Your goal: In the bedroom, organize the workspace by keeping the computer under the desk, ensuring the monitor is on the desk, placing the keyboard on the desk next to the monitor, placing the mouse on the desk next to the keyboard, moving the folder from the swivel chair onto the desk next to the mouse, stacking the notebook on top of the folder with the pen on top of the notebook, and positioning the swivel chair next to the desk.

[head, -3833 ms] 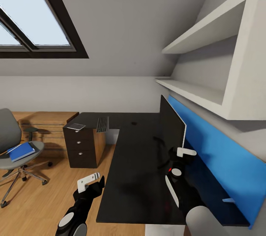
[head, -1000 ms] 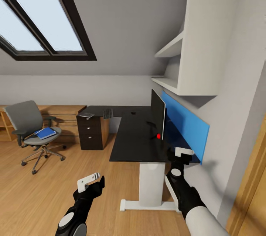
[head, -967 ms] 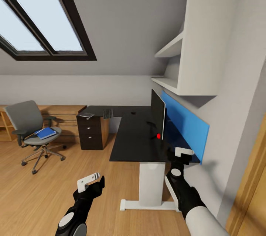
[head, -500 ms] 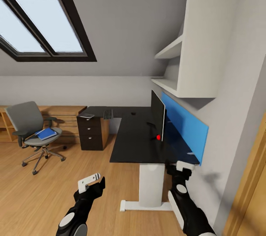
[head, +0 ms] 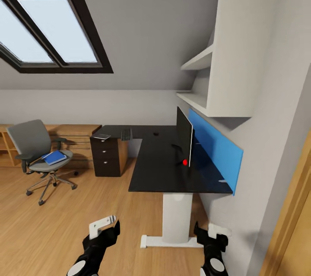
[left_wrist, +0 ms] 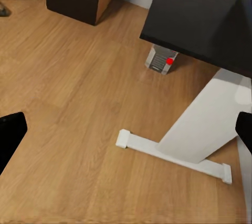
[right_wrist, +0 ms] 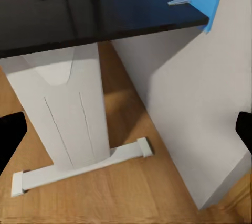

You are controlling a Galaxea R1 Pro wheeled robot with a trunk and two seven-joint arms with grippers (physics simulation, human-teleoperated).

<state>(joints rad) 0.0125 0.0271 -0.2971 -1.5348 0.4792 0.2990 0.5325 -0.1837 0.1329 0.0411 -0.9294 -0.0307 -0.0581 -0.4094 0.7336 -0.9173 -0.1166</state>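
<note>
Both grippers empty, jaws apart: left gripper (head: 103, 226) low over bare wood floor (head: 65, 215), right gripper (head: 212, 230) low by the white desk leg (head: 176, 217) near the wall. In the wrist views the dark fingertips (left_wrist: 10, 135) sit at the frame edges w/ nothing between them. Next thing likely the blue folder (head: 54, 157), lying flat on the seat of the swivel chair (head: 36, 155), well apart from both arms, off to the robot's left and further into the room; left arm is the nearer one by my read. Folder's long axis looks to run diagonally across the seat. Chair well apart from the desk (head: 160, 164). Monitor (head: 184, 136) upright on the desktop, edge-on; keyboard (head: 125, 133) at the far corner, notebook (head: 101, 136) on the drawer unit (head: 106, 157) end. Base must travel before any grasp.
</note>
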